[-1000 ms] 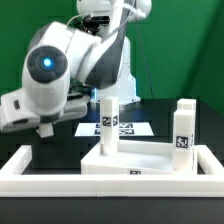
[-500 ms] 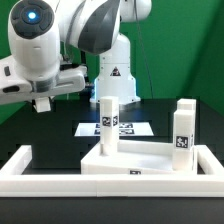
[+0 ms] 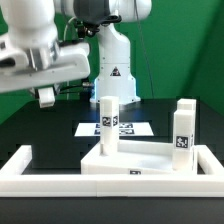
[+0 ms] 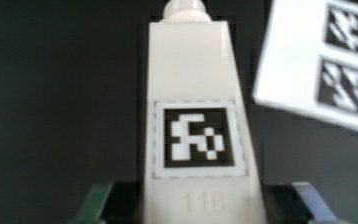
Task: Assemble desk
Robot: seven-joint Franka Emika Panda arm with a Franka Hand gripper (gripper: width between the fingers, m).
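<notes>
The white desk tabletop (image 3: 140, 160) lies low in the middle of the exterior view. Three white legs stand upright on it, one at its left (image 3: 107, 122) and two at its right (image 3: 183, 124). My gripper (image 3: 45, 97) hangs high above the table at the exterior view's left, apart from the tabletop. In the wrist view my gripper (image 4: 197, 203) is shut on a fourth white leg (image 4: 197, 90) with a square marker. The leg runs straight out between the two fingers (image 4: 105, 200), and its peg end points away.
A long low white wall (image 3: 20, 168) with turned-up ends runs along the front of the tabletop. The marker board (image 3: 125, 128) lies flat behind the legs and also shows in the wrist view (image 4: 327, 60). The robot base (image 3: 112, 70) stands behind it.
The arm has risen and swung over the last second. The gripper is higher above the table at the exterior view's left. The tabletop and its three legs have not moved.
</notes>
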